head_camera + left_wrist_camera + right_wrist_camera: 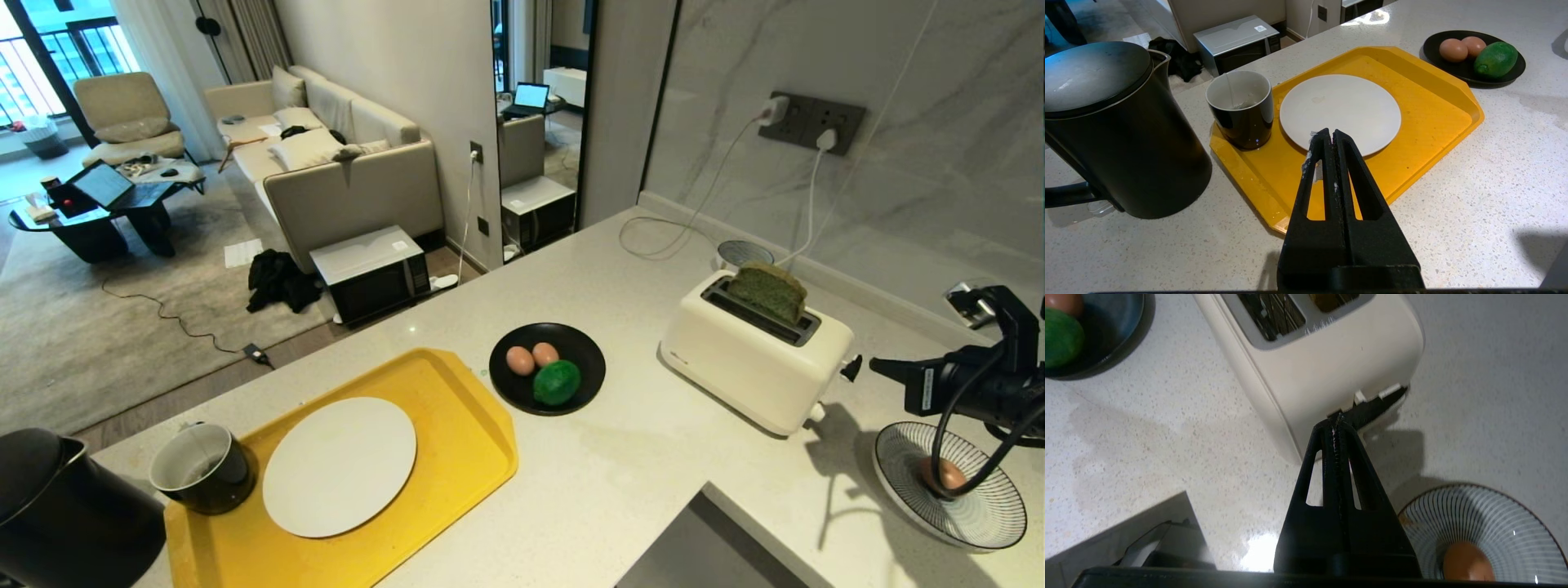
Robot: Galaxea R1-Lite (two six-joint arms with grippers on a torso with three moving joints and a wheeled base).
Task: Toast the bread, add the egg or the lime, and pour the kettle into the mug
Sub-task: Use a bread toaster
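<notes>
Beside the toaster (755, 359), we see only the upper half of the bread (767, 291); the slot hides the rest. The kettle (65, 514), far from the toaster, is cut off at the frame's corner. A cable crosses the egg (947, 474) in the striped bowl (992, 510) near the toaster's lever end.

The tabletop (637, 457) fills the lower and right part of the head view. At lower left, the kettle (65, 514) stands beside a tray (457, 457), which carries the mug (200, 467) and, to its right, a plate (339, 465). Right of the tray, mid-frame, a dish (584, 359) holds two eggs (531, 358) with the lime (557, 382) in front of them. Further right stands the toaster (755, 359), the bread (767, 291) upright in its rear slot. At lower right a striped dish (980, 514) holds one egg (947, 474). On the wall at upper right sits a socket panel (812, 121).
</notes>
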